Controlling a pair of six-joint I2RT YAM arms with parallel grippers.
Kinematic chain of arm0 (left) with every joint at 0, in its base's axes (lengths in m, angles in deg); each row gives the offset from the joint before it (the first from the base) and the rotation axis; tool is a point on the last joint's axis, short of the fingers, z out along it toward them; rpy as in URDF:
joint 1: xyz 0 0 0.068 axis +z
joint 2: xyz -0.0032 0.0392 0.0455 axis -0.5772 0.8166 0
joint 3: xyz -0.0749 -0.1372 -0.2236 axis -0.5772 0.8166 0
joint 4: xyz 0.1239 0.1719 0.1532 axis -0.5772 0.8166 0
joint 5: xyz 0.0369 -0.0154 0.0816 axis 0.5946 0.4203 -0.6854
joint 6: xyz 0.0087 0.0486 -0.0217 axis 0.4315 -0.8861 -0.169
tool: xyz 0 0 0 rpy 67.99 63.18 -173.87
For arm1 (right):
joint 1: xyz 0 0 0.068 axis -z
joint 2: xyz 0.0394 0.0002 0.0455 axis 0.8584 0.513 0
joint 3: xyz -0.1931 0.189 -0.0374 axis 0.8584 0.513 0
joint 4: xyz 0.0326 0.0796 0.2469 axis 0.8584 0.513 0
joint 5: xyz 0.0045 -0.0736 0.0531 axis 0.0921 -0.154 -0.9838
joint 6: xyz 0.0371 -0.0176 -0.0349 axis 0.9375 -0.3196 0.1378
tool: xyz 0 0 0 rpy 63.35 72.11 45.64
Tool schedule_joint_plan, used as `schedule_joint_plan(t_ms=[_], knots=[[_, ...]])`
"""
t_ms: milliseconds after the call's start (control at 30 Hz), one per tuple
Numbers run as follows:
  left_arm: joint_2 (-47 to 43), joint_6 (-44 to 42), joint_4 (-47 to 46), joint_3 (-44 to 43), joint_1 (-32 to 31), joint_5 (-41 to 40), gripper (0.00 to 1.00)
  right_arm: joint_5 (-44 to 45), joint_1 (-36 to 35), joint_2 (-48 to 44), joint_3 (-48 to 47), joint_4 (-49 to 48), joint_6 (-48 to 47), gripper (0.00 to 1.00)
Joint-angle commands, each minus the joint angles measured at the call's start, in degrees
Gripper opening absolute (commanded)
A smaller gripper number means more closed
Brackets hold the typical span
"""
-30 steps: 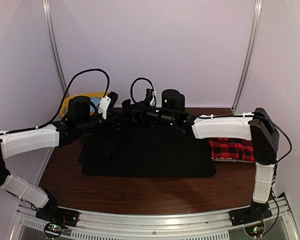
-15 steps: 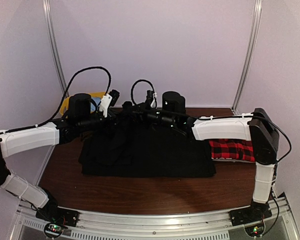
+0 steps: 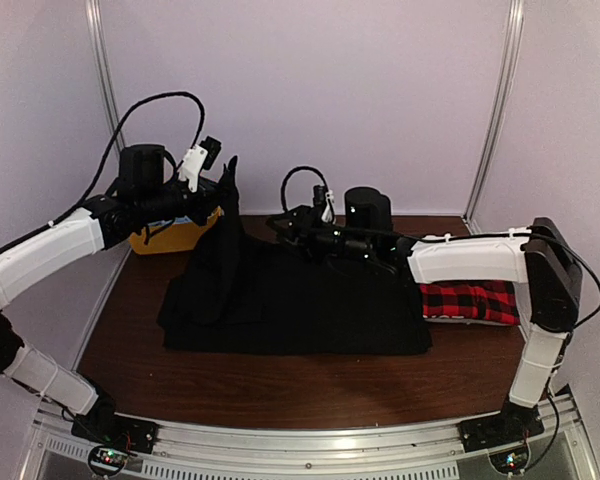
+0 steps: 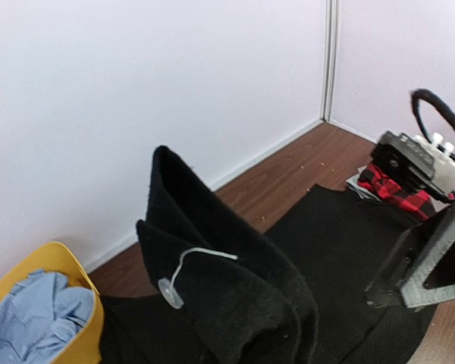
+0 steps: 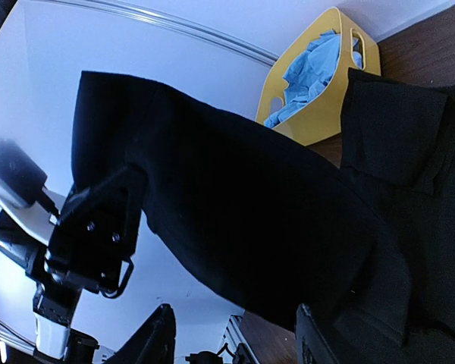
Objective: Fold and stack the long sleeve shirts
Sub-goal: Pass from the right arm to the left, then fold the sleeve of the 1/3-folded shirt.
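Observation:
The black long sleeve shirt (image 3: 310,305) lies spread across the middle of the table. My left gripper (image 3: 223,188) is raised at the back left, shut on a fold of it. That fold hangs down from the jaws as a tall black flap (image 3: 218,255). In the left wrist view the gripped cloth (image 4: 243,296) fills the foreground, with a small clear plastic tag (image 4: 169,292) on it, and hides the jaws. My right gripper (image 3: 280,224) is low over the shirt's back edge, open, its fingers (image 5: 161,334) apart below the hanging flap (image 5: 235,205). The red-and-black plaid shirt (image 3: 466,300) lies folded at the right.
A yellow bin (image 3: 170,238) holding light blue cloth (image 5: 309,70) stands at the back left corner, just behind the left gripper. White walls close in the back and both sides. The right arm's forearm (image 3: 465,258) stretches over the plaid shirt.
My left gripper shut on the black shirt, then rose up and to the left, pulling a flap of it high. My right gripper opened, let go of the cloth and drew back slightly right.

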Motion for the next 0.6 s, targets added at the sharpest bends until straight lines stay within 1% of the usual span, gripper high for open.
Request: schedule_joint_plan(t_ms=[0, 233, 333, 400, 567], knots=[[3.3, -6.4, 6.5, -9.4, 3.1, 4.5, 0.00, 3.4, 1.0, -9.0, 2.8, 4.5, -7.5, 0.56], [12.5, -16.9, 17.1, -26.2, 5.7, 13.5, 0.00, 5.4, 1.7, -14.1, 6.1, 11.9, -15.1, 0.57], [16.3, -19.3, 20.3, -32.1, 6.2, 14.8, 0.00, 5.8, 1.7, -14.6, 6.7, 16.0, -19.4, 0.58], [18.0, -20.4, 21.1, -34.6, 6.5, 14.9, 0.00, 6.6, 1.7, -15.1, 7.4, 18.7, -22.1, 0.58], [19.8, -24.3, 21.1, -35.2, 7.1, 16.6, 0.00, 9.1, 1.7, -16.6, 10.3, 25.3, -27.5, 0.59]])
